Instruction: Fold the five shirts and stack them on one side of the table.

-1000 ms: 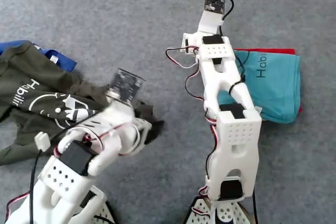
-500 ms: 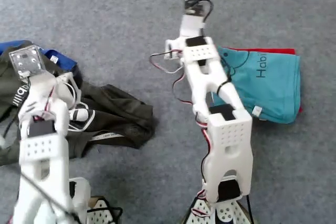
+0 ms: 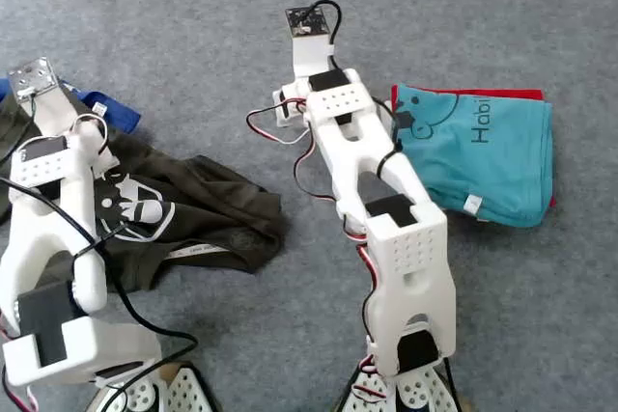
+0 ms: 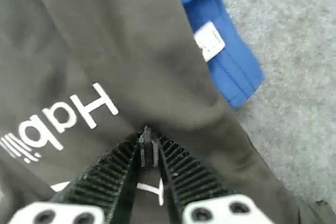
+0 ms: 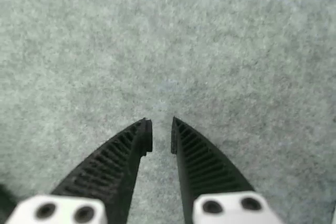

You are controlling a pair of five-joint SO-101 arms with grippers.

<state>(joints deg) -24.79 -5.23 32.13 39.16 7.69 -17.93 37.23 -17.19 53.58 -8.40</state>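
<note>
A crumpled dark olive shirt [image 3: 208, 209] with white print lies at the table's left, over a blue shirt [image 3: 114, 110] that pokes out at its far edge. At the right, a folded teal shirt [image 3: 488, 156] rests on a folded red shirt [image 3: 517, 95]. My left gripper [image 4: 147, 139] is shut, its tips just above the olive shirt [image 4: 105, 51] near the white lettering, beside the blue shirt [image 4: 226, 66]. Over bare grey cloth, my right gripper [image 5: 161, 128] is open by a narrow gap and holds nothing. The right arm [image 3: 338, 113] stretches to the table's far middle.
Grey felt table cover [image 3: 193, 36] runs across the whole scene, bare at the far middle and between the two arms. The left arm [image 3: 53, 209] lies over the olive shirt's left part. Both arm bases stand at the near edge.
My left arm swung from the olive shirt's right side to its far left end. My right arm shifted left, away from the teal shirt, which is more uncovered now.
</note>
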